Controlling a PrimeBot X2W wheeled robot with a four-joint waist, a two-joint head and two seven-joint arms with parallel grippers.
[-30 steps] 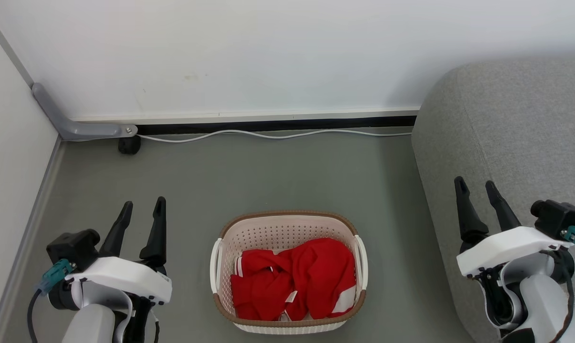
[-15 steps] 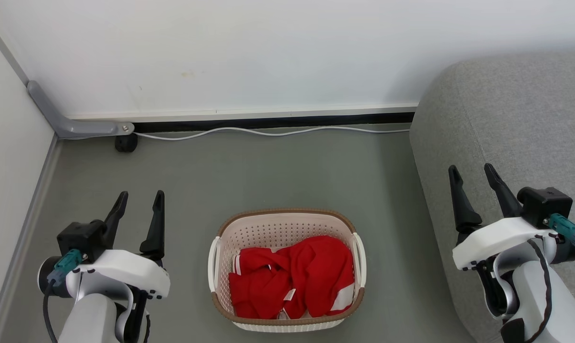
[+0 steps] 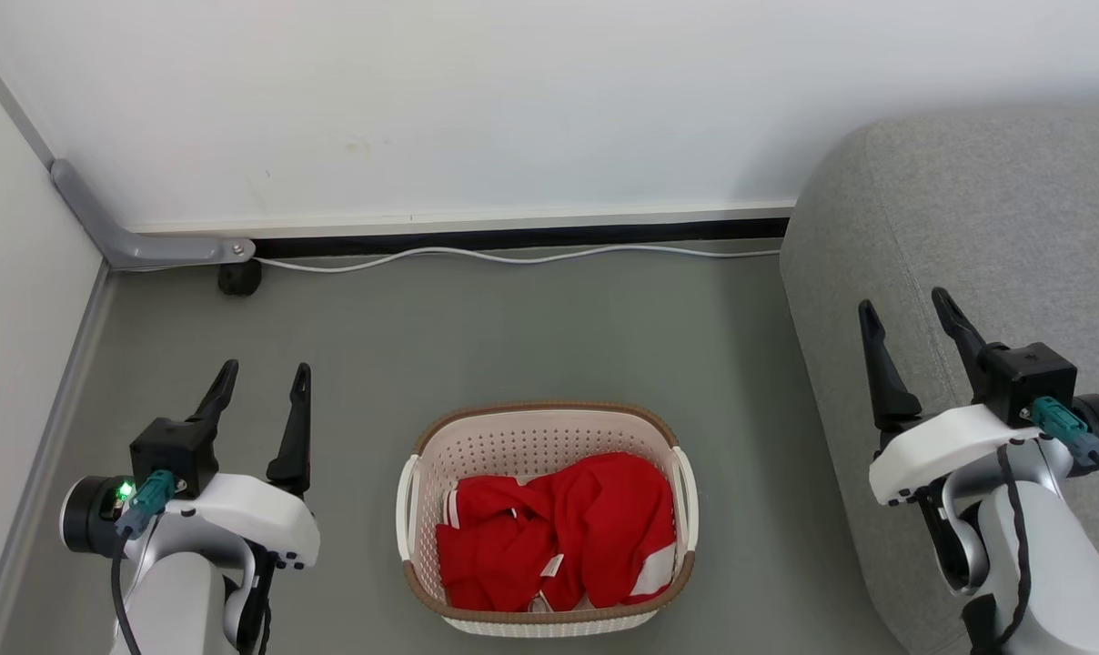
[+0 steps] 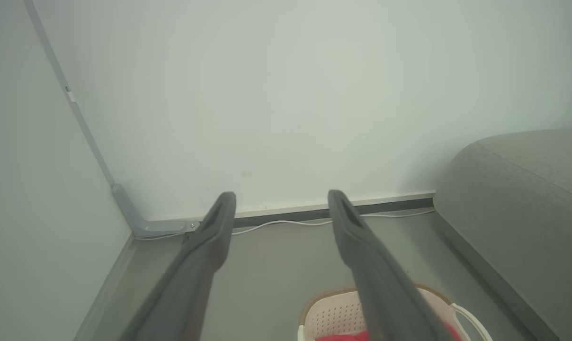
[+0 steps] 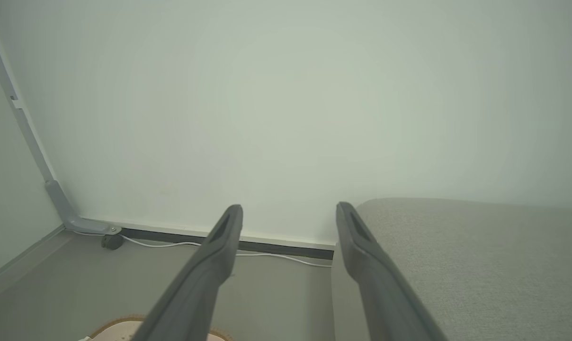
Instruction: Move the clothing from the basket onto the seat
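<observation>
The cream-white basket [image 3: 549,428] with a brown rim stands on the grey floor at bottom centre of the head view. Red clothing [image 3: 559,544] with white trim lies bunched inside it. The grey seat [image 3: 968,209] fills the right side. My left gripper [image 3: 263,377] hangs open to the left of the basket, apart from it. My right gripper [image 3: 904,314] is open over the seat's left part, holding nothing. In the left wrist view the left gripper [image 4: 281,199] points at the wall, with the basket [image 4: 324,315] low on the right, partly behind its right finger. The right gripper [image 5: 288,210] in the right wrist view also faces the wall, beside the seat [image 5: 480,255].
A white wall closes the far side, with a white cable [image 3: 513,257] along its base. A grey bracket [image 3: 140,241] and a small black caster [image 3: 238,277] sit in the left corner. A side wall runs down the left.
Both grippers have turned, their fingers pointing more upward in the head view. The camera shifted slightly. The clothing and basket lie as before.
</observation>
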